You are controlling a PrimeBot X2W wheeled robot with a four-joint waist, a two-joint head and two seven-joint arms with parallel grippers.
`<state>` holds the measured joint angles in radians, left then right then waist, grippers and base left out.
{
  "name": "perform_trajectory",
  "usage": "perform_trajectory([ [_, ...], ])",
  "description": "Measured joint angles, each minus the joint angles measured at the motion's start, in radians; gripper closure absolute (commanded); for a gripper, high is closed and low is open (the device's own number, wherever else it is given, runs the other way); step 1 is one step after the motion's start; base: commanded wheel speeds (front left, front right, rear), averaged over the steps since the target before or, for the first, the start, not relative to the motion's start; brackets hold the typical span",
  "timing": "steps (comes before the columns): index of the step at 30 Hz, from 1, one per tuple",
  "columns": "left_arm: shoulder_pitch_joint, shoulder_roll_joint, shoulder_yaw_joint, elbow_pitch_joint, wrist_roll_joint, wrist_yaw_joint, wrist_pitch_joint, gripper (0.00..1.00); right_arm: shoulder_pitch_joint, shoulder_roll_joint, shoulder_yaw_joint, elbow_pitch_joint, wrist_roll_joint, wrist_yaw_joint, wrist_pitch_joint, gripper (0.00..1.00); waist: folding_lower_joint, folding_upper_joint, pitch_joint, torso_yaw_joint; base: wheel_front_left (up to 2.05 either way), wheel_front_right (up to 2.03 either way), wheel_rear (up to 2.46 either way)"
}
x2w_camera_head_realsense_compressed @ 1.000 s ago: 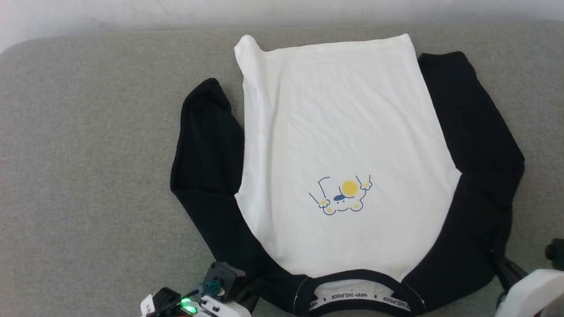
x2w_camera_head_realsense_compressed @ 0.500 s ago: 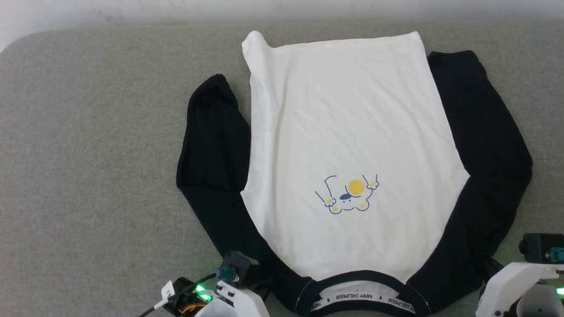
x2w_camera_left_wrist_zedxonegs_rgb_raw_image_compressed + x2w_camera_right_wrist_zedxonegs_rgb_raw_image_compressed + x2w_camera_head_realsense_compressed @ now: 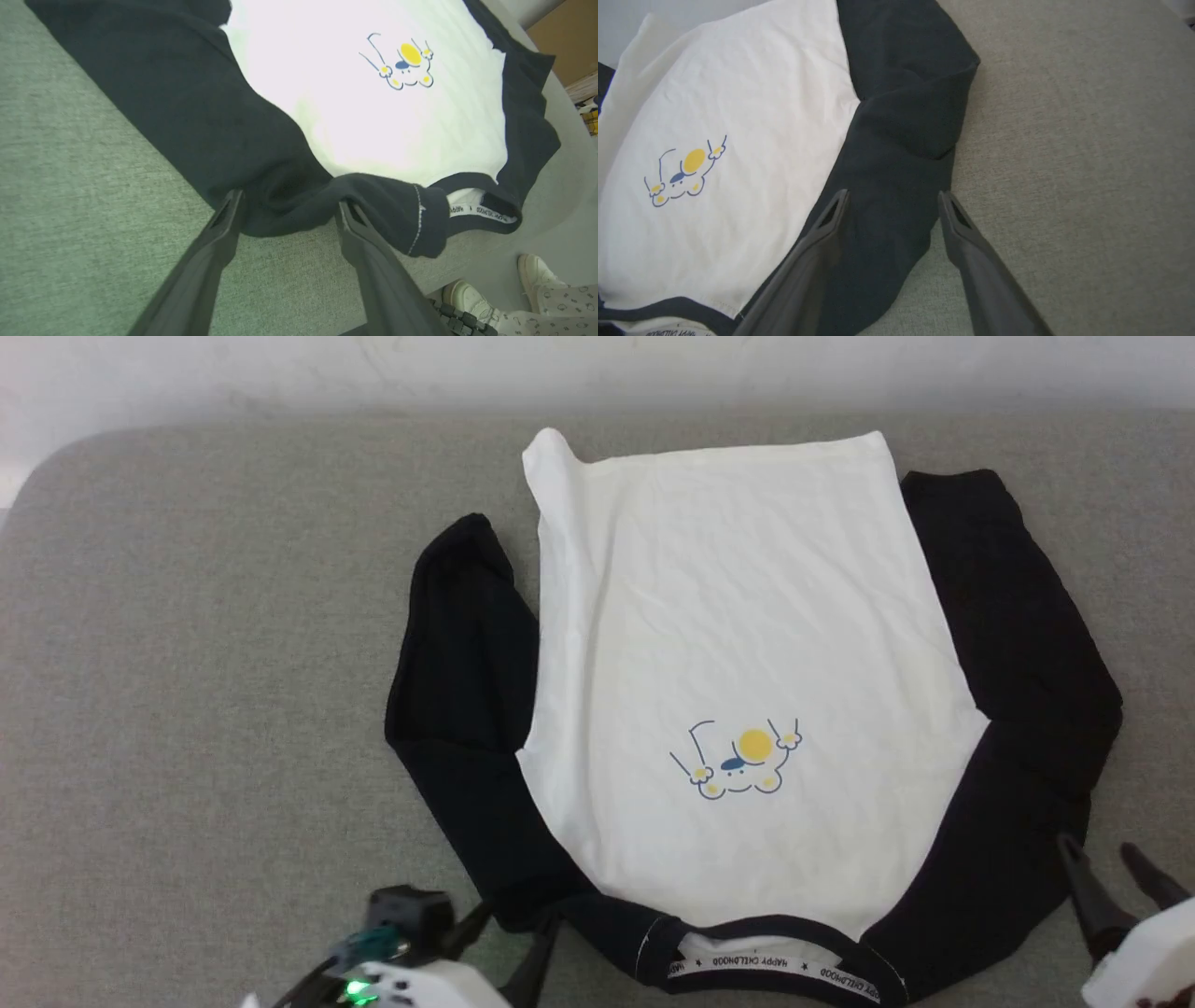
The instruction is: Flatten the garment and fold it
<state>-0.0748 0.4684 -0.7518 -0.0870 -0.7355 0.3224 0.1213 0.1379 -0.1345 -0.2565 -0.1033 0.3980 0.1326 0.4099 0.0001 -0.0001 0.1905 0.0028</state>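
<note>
The garment (image 3: 747, 644), a white T-shirt with black sleeves, lies spread face up on the grey cushion (image 3: 205, 663), its collar (image 3: 775, 933) nearest me and its blue-and-yellow print (image 3: 738, 761) upside down. My left gripper (image 3: 520, 915) is open at the near left shoulder. In the left wrist view its fingertips (image 3: 289, 203) straddle a bunched fold of black fabric (image 3: 299, 196). My right gripper (image 3: 1096, 845) is open too, over the edge of the right black sleeve (image 3: 896, 154). Both sleeves are folded back alongside the body.
The cushion's rounded far-left corner (image 3: 56, 457) meets a pale wall (image 3: 597, 364). Past the cushion's near edge, the left wrist view shows a person's white shoes (image 3: 472, 296) on the floor. Bare grey surface stretches left and right of the shirt.
The head camera has shifted a little. Both grippers now show their long fingers at the shirt's near shoulders, and the left shoulder fabric has bunched toward the collar.
</note>
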Motion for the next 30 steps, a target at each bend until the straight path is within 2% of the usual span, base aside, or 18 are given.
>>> perform_trajectory([
  [4, 0.077, 0.064, 0.068, -0.149, -0.01, 0.073, -0.028, 0.0, 0.038, 0.027, -0.042, -0.108, -0.001, -0.001, 0.021, 0.0, 0.0, 0.0, -0.024, 0.002, 0.0, 0.0, 0.0],
  [9, 0.12, 0.09, 0.16, -0.276, 0.002, 0.151, -0.123, 0.0, 0.051, 0.057, -0.054, -0.203, -0.036, -0.001, -0.001, 0.0, -0.0001, 0.0, -0.049, 0.006, 0.0, 0.0, 0.0],
  [12, 0.119, 0.068, 0.219, -0.294, 0.052, 0.193, -0.244, 0.0, 0.048, 0.067, -0.057, -0.247, -0.08, -0.001, -0.072, 0.0, -0.0001, 0.0, -0.06, 0.009, 0.0, 0.0, 0.0],
  [14, 0.117, 0.031, 0.249, -0.291, 0.08, 0.218, -0.322, 0.0, 0.044, 0.07, -0.051, -0.268, -0.12, -0.001, -0.139, 0.0, -0.0001, 0.0, -0.064, 0.012, 0.0, 0.0, 0.0],
  [17, 0.116, -0.01, 0.276, -0.27, 0.147, 0.24, -0.366, 0.0, 0.029, 0.073, -0.032, -0.27, -0.184, -0.001, -0.237, 0.0, 0.0, 0.0, -0.071, 0.014, 0.0, 0.0, 0.0],
  [22, 0.119, -0.108, 0.334, -0.244, 0.303, 0.241, -0.378, 0.0, 0.031, 0.078, 0.009, -0.241, -0.283, -0.001, -0.387, 0.0, -0.0001, 0.0, -0.079, 0.019, 0.0, 0.0, 0.0],
  [25, 0.153, -0.167, 0.363, -0.216, 0.345, 0.212, -0.378, 0.0, 0.041, 0.08, 0.032, -0.202, -0.297, -0.001, -0.44, 0.0, -0.0001, 0.0, -0.083, 0.023, 0.0, 0.0, 0.0],
  [30, 0.175, -0.209, 0.405, -0.194, 0.384, 0.131, -0.378, 0.0, 0.053, 0.081, 0.045, -0.169, -0.275, -0.001, -0.474, 0.0, -0.0001, 0.0, -0.078, 0.026, 0.0, 0.0, 0.0],
])
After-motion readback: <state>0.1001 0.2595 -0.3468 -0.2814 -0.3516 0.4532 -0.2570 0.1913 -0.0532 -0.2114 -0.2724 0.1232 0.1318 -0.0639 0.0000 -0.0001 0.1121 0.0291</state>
